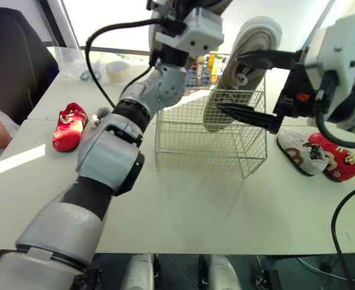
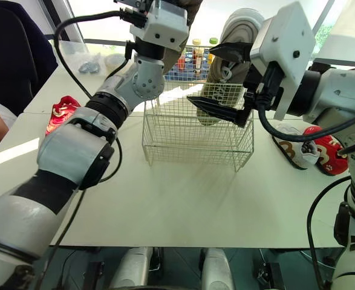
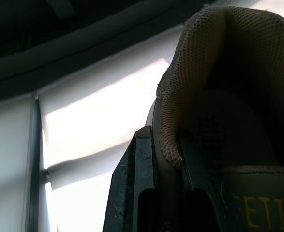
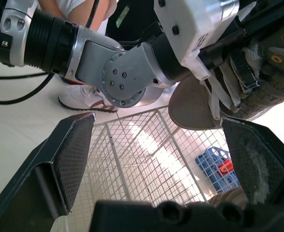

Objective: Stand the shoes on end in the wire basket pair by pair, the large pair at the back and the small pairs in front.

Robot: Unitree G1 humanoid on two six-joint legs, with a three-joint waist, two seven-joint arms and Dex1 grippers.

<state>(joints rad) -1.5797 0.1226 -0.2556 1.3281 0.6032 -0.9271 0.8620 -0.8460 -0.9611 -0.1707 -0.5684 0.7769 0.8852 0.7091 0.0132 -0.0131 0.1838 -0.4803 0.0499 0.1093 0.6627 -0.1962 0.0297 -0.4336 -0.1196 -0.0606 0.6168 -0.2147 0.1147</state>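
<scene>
While the left gripper (image 3: 166, 141) has its two black fingers pinched shut on the padded heel collar of the large shoe (image 1: 245, 66), one finger inside and one outside, that shoe hangs heel up and toe down, its toe still above the wire basket (image 1: 195, 140). Its upper is khaki open-weave mesh with pale laces, and its sole is thick, off-white and ribbed at the rounded heel. Yellow letters inside it, partly cut off in the left wrist view, seem to read FETIE. The basket is a box of thin white wire in a square grid, open at the top, standing mid-table on the smooth white table (image 1: 195, 208). The right gripper (image 1: 228, 83) is spread wide and holds nothing, its wedge-shaped fingers with cross-hatched pads (image 4: 75, 153) set either side of another large shoe standing in the basket in the head views. To the left of the basket, well apart, lies a small red shoe (image 1: 69, 125) with yellow trim. To the right a small white and brown shoe (image 1: 300, 152) lies touching another red shoe (image 1: 335, 159). A person's bare arm (image 1: 14, 60) shows far left.
</scene>
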